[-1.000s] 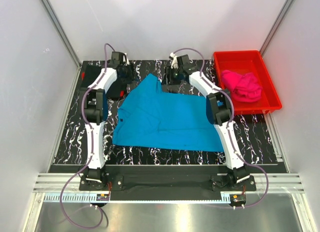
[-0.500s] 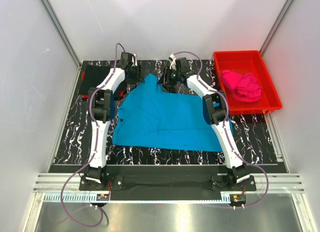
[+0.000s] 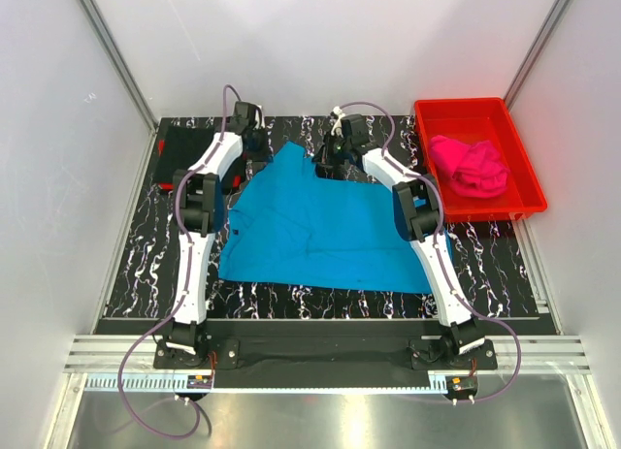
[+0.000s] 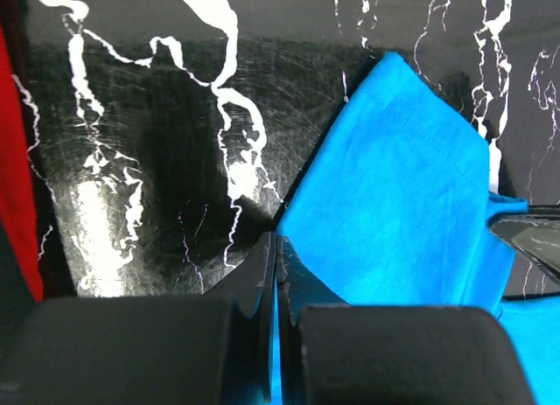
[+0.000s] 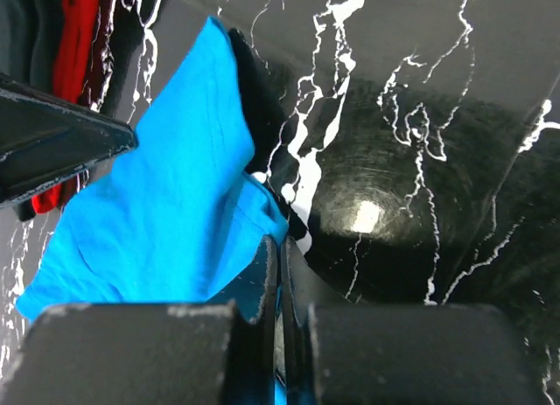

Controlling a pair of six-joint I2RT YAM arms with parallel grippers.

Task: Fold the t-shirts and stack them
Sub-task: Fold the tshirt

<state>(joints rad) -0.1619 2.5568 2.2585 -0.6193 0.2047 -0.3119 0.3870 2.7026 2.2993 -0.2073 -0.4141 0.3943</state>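
Observation:
The turquoise-blue t-shirt (image 3: 320, 231) lies spread on the black marbled table (image 3: 136, 265), with a pointed flap (image 3: 291, 160) at its far edge. My left gripper (image 3: 264, 150) is shut on the left side of that flap; blue cloth shows between its fingertips (image 4: 274, 247). On the flap's right side my right gripper (image 3: 326, 158) is likewise shut, and blue cloth runs between its fingertips (image 5: 280, 247). The hot pink t-shirt (image 3: 471, 166) sits bunched in the red bin (image 3: 524, 177). A black folded t-shirt (image 3: 186, 141) lies at the far left corner.
The red bin stands at the far right of the table. Red cloth (image 5: 79, 29) shows beside the black folded shirt. White walls with metal rails close in the left, right and far sides. Both arms stretch from the near edge to the far edge.
Both grippers have shut on the far flap of the turquoise shirt. Over the last second the left arm swung right toward the flap and the right gripper shifted slightly left.

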